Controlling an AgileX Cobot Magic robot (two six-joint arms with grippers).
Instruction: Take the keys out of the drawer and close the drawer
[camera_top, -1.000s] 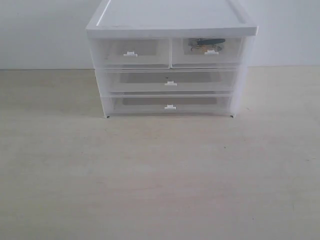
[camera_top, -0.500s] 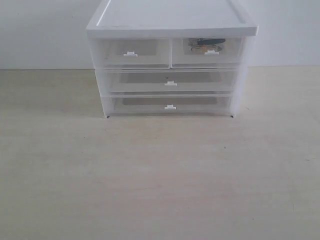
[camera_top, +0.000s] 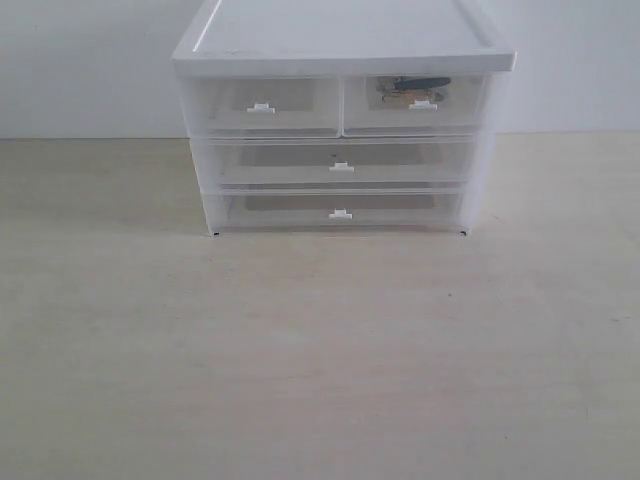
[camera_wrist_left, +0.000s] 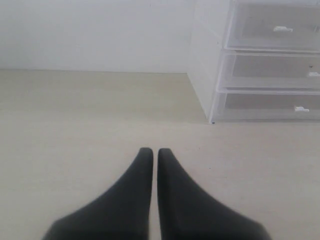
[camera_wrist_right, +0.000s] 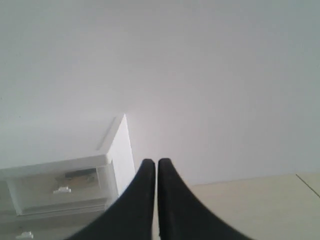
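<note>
A white plastic cabinet (camera_top: 340, 40) stands at the back of the table. Its upper right small drawer (camera_top: 460, 112) is closed, with a white tab handle (camera_top: 423, 104). Through its translucent front I see the keys (camera_top: 412, 88) inside, dark and brass coloured. Neither arm shows in the exterior view. In the left wrist view my left gripper (camera_wrist_left: 151, 151) is shut and empty above bare table, off the cabinet's left corner. In the right wrist view my right gripper (camera_wrist_right: 153, 162) is shut and empty, raised beside the cabinet, with the drawer (camera_wrist_right: 30, 192) and keys (camera_wrist_right: 77, 175) visible.
The twin small drawer (camera_top: 215, 108) sits at upper left, with two full-width drawers (camera_top: 270, 160) (camera_top: 270, 208) below it, all closed. The pale wooden table (camera_top: 320, 350) spreads in front of the cabinet. A white wall (camera_top: 80, 60) stands behind.
</note>
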